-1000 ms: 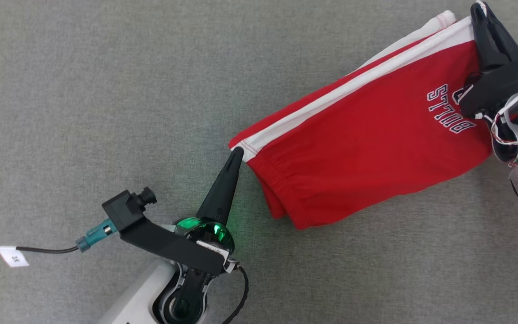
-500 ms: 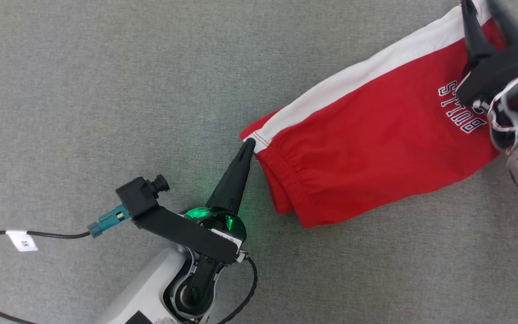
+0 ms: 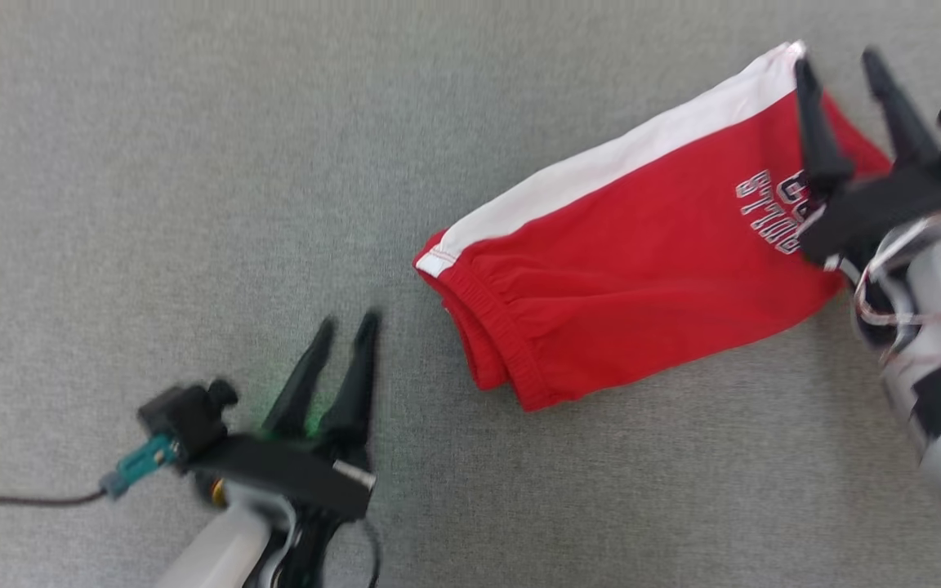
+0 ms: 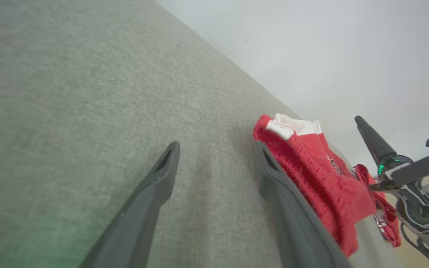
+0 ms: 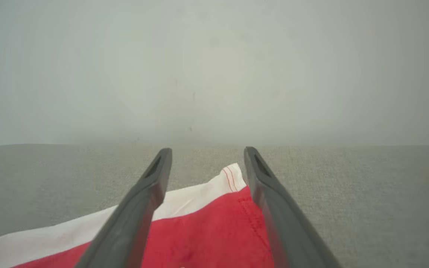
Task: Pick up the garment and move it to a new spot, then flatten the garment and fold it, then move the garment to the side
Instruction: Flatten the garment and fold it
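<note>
Diagonally on the grey table [image 3: 193, 163] lie the folded red shorts [image 3: 642, 269], white stripe [image 3: 601, 171] along one edge, white lettering [image 3: 769, 208] by the right gripper [image 3: 836, 61], open over their hem; left gripper [image 3: 348, 320] open, apart from the waistband [image 3: 491, 322].

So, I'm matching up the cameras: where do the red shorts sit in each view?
Head view: shorts, centre to upper right, lying diagonally.
Left wrist view: shorts, right of centre, toward the lower right.
Right wrist view: shorts, bottom middle and bottom left.
Shared landmark: white stripe along one edge.
</note>
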Controlling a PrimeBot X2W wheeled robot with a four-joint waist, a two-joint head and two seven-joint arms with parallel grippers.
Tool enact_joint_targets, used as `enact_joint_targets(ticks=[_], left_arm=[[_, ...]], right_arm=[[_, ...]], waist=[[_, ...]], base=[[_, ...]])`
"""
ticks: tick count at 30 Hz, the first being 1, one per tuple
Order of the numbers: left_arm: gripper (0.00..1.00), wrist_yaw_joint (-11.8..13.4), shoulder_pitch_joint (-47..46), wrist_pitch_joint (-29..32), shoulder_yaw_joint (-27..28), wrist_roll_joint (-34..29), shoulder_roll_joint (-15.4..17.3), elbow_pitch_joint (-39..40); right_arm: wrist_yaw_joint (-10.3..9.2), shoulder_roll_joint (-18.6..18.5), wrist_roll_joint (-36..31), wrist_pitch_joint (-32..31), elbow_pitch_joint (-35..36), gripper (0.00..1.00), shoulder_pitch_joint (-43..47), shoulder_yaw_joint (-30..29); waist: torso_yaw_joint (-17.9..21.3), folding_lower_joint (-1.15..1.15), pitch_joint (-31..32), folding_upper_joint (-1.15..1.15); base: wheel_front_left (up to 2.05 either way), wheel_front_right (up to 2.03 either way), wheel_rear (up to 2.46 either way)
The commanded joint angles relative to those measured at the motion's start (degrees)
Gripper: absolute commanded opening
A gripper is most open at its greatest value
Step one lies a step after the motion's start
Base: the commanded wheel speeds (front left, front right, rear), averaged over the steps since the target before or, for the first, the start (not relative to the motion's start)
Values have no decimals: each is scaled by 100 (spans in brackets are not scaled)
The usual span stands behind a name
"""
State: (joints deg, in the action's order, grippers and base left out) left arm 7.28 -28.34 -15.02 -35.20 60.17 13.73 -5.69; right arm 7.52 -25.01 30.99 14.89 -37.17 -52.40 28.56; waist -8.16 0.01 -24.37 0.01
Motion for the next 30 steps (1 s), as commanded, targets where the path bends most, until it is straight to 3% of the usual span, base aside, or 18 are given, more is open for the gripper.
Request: enact_joint_targets(ticks=[1, 6, 11, 23, 30], left_arm=[[100, 101, 313, -6, 81, -175, 104, -32], [100, 472, 876, -11, 321, -1145, 139, 336], [100, 677, 1501, -12, 519, -1967, 74, 542], [100, 718, 2557, -13, 904, -3691, -232, 1092], [100, 628, 2865, -13, 924, -4204, -438, 1253]], right_arm=[[-7, 48, -60, 32, 100, 100, 224, -70], [-7, 223, -195, 32, 419, 100, 921, -339], [-7, 378, -270, 32, 630, 100, 1582, -580], [-7, 550, -92, 32, 665, 100, 2661, -905], [-7, 435, 410, 32, 420, 100, 2865, -1063]], waist=[[159, -1, 381, -1], [249, -1, 875, -1], [286, -1, 1379, -1], [279, -1, 2071, -1], [141, -1, 2085, -1]], base=[[0, 0, 0], [0, 0, 0], [0, 0, 0], [0, 0, 0], [0, 0, 0]])
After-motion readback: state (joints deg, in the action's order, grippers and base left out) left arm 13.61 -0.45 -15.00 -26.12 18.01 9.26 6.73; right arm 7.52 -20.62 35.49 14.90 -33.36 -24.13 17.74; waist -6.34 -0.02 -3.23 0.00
